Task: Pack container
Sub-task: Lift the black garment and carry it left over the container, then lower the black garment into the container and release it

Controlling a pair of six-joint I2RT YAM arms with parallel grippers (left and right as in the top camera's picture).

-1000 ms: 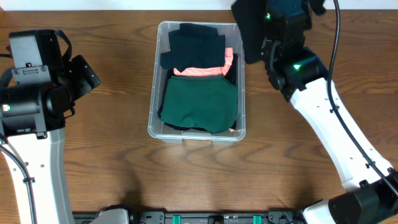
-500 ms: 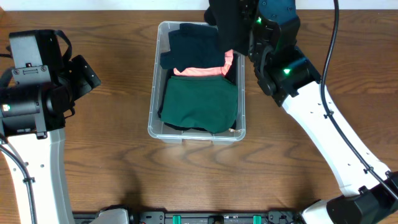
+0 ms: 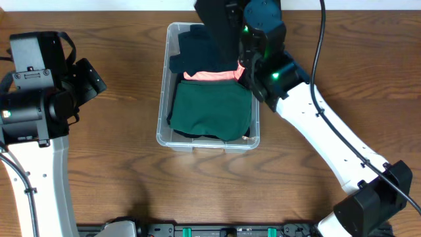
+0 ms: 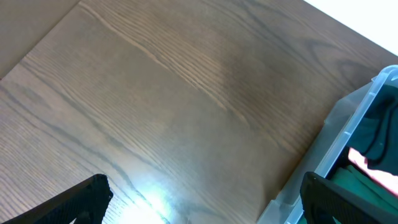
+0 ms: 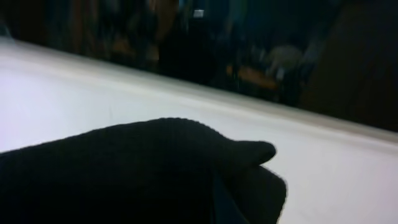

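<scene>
lying in one container [image 3: 163,99]: three cloths [image 3: 212,110]; right hand [image 3: 239,34] grips one black cloth [image 3: 217,26].

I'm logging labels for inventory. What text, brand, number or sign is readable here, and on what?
None readable: no lettering, brand, number or sign shows on the container, the folded clothes, the dark garment or the table.

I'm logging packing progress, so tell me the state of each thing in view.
container: upright, lidless, holding folded clothes
green garment: folded, topmost at front
pink garment: folded, mostly covered
navy garment: folded, at back
black cloth: held over container's back
left gripper: open
right gripper: shut on black cloth
</scene>
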